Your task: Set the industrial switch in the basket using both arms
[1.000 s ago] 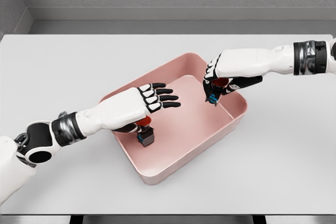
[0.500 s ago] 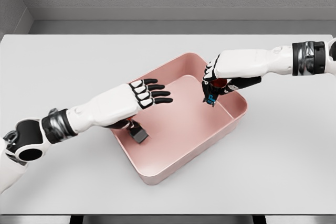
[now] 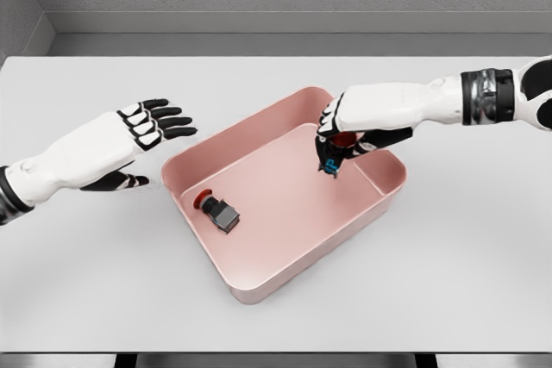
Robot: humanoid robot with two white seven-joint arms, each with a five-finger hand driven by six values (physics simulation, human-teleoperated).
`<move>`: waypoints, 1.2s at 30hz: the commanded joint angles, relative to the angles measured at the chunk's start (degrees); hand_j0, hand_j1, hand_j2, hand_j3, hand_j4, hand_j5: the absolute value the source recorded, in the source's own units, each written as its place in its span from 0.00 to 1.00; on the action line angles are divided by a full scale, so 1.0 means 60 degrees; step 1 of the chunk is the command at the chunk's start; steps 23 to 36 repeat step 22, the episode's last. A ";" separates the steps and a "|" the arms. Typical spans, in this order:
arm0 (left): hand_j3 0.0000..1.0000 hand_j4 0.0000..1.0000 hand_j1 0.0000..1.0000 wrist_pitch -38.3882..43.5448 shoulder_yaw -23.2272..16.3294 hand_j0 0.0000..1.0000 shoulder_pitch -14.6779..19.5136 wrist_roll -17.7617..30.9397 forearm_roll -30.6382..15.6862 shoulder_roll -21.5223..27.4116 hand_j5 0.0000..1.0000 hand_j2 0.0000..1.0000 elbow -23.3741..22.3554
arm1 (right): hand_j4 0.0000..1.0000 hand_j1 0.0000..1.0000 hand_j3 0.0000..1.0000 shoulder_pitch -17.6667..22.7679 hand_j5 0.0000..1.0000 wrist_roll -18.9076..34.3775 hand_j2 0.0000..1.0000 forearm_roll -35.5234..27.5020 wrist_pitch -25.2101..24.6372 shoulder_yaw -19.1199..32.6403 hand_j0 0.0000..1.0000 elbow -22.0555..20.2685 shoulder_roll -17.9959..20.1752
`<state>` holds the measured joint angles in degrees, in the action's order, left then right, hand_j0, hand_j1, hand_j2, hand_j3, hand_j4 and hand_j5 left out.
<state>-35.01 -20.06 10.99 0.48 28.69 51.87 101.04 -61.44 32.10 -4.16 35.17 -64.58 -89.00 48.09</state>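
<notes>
A pink rectangular basket (image 3: 259, 286) sits turned at an angle in the middle of the table. One industrial switch (image 3: 220, 210), dark grey with a red button, lies on its side on the basket floor near the left wall. My left hand (image 3: 147, 140) hovers open to the left of the basket, fingers spread, holding nothing. My right hand (image 3: 341, 148) is over the right part of the basket, shut on a second industrial switch (image 3: 332, 161) with a red cap and a blue-marked body, held just above the floor.
The white table (image 3: 103, 282) stretches around the basket on all sides. A grey wall runs behind the table's far edge.
My left hand let go of its switch, which now lies in the basket, and drew back left out of the basket. My right hand moved slightly left and lower with its switch.
</notes>
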 commanded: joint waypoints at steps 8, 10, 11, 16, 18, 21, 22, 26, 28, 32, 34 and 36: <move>1.00 1.00 1.00 0.0001 0.0443 1.00 0.0015 -0.0021 -0.0050 0.0642 1.00 1.00 0.0006 | 1.00 1.00 1.00 -0.0029 1.00 -0.0062 1.00 -0.0069 -0.0295 0.0085 1.00 0.0053 -0.0222; 1.00 1.00 1.00 0.0001 0.0472 1.00 -0.0073 -0.0021 -0.0036 0.0642 1.00 1.00 0.0006 | 1.00 1.00 1.00 -0.0015 1.00 -0.0062 1.00 -0.0069 -0.0266 0.0173 1.00 0.0126 0.0129; 1.00 1.00 1.00 0.0001 0.0472 1.00 -0.0088 -0.0021 -0.0036 0.0627 1.00 1.00 -0.0009 | 1.00 1.00 1.00 0.0015 1.00 -0.0062 1.00 -0.0098 -0.0251 0.0334 1.00 0.0126 0.0334; 1.00 1.00 1.00 0.0001 0.0458 1.00 -0.0088 -0.0006 -0.0050 0.0671 1.00 1.00 0.0006 | 1.00 1.00 1.00 0.0629 1.00 -0.0076 1.00 -0.0377 -0.0222 0.1081 1.00 0.0126 0.1433; 1.00 1.00 1.00 0.0001 0.0458 1.00 -0.0088 0.0009 -0.0050 0.0671 1.00 1.00 -0.0009 | 1.00 1.00 1.00 0.0996 1.00 -0.0077 1.00 -0.0509 -0.0222 0.1491 1.00 0.0140 0.1667; 1.00 1.00 1.00 0.0001 0.0458 1.00 -0.0073 0.0038 -0.0035 0.0656 1.00 1.00 -0.0009 | 1.00 1.00 1.00 0.1084 1.00 -0.0062 1.00 -0.0597 -0.0222 0.1550 1.00 0.0316 0.1975; 1.00 1.00 1.00 0.0001 0.0414 1.00 -0.0073 0.0038 -0.0036 0.0656 1.00 1.00 -0.0009 | 1.00 1.00 1.00 0.1201 1.00 -0.0062 1.00 -0.0640 -0.0222 0.1653 1.00 0.0331 0.2048; 1.00 1.00 1.00 0.0001 0.0414 1.00 -0.0073 0.0038 -0.0036 0.0656 1.00 1.00 -0.0009 | 1.00 1.00 1.00 0.1201 1.00 -0.0062 1.00 -0.0640 -0.0222 0.1653 1.00 0.0331 0.2048; 1.00 1.00 1.00 0.0001 0.0414 1.00 -0.0073 0.0038 -0.0036 0.0656 1.00 1.00 -0.0009 | 1.00 1.00 1.00 0.1201 1.00 -0.0062 1.00 -0.0640 -0.0222 0.1653 1.00 0.0331 0.2048; 1.00 1.00 1.00 0.0001 0.0414 1.00 -0.0073 0.0038 -0.0036 0.0656 1.00 1.00 -0.0009 | 1.00 1.00 1.00 0.1201 1.00 -0.0062 1.00 -0.0640 -0.0222 0.1653 1.00 0.0331 0.2048; 1.00 1.00 1.00 0.0001 0.0414 1.00 -0.0073 0.0038 -0.0036 0.0656 1.00 1.00 -0.0009 | 1.00 1.00 1.00 0.1201 1.00 -0.0062 1.00 -0.0640 -0.0222 0.1653 1.00 0.0331 0.2048; 1.00 1.00 1.00 0.0001 0.0414 1.00 -0.0073 0.0038 -0.0036 0.0656 1.00 1.00 -0.0009 | 1.00 1.00 1.00 0.1201 1.00 -0.0062 1.00 -0.0640 -0.0222 0.1653 1.00 0.0331 0.2048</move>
